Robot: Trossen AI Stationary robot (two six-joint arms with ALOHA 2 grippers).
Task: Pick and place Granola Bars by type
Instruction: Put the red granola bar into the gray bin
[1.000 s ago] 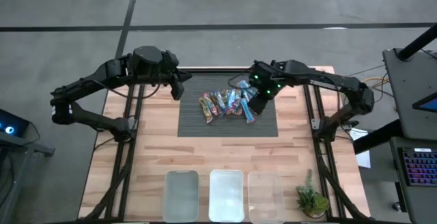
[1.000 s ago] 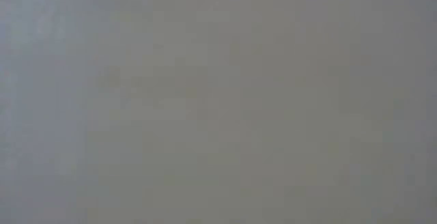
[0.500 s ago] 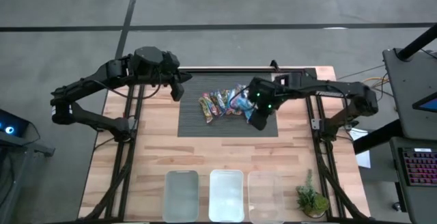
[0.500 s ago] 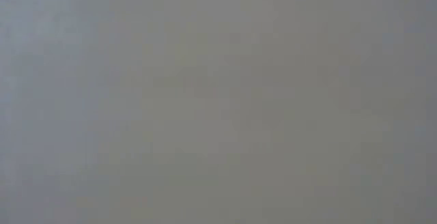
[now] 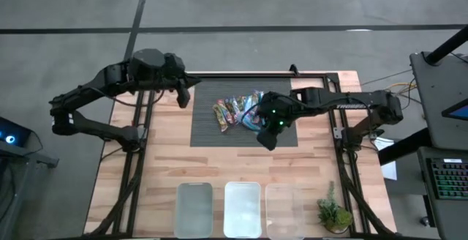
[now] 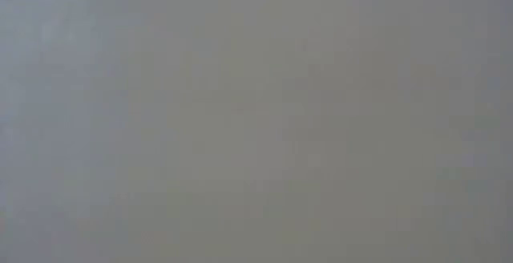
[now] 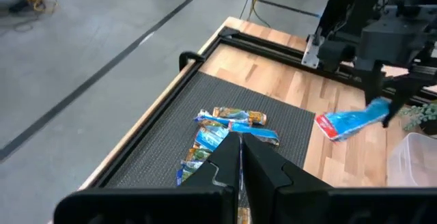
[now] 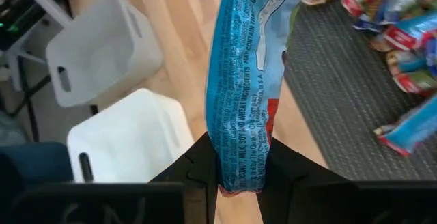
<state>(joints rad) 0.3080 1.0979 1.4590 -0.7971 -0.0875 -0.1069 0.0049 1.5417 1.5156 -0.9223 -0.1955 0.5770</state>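
Note:
Several granola bars (image 5: 235,110) in shiny blue, red and orange wrappers lie in a loose pile on the dark mat (image 5: 208,134); the left wrist view also shows this pile (image 7: 222,132). My right gripper (image 5: 268,139) hovers over the mat's near right corner, shut on a blue granola bar (image 8: 246,74), which the left wrist view shows too (image 7: 348,123). My left gripper (image 7: 240,157) is shut with nothing in it, raised at the mat's far left corner (image 5: 183,97). The low view is a blank grey. My right gripper pinches one end of the blue bar (image 8: 239,161) between its two fingers (image 8: 198,164). The fingers slant down from above, and the bar runs on past the fingertips along their line. In the left wrist view the bar (image 7: 334,125) is lifted clear, over the mat's edge.
Three plastic bins, one grey, one white and one clear, stand in a row at the table's near edge (image 5: 194,209), (image 5: 242,209), (image 5: 284,209); two of them show in the right wrist view (image 8: 102,46), (image 8: 130,142). A small green plant (image 5: 333,214) sits at the near right. Bare wood lies between mat and bins.
My right gripper has swung away from the pile toward the table's near edge and slightly left, tipping and rolling as it went, carrying the blue bar lifted off the mat. The pile has stayed in place.

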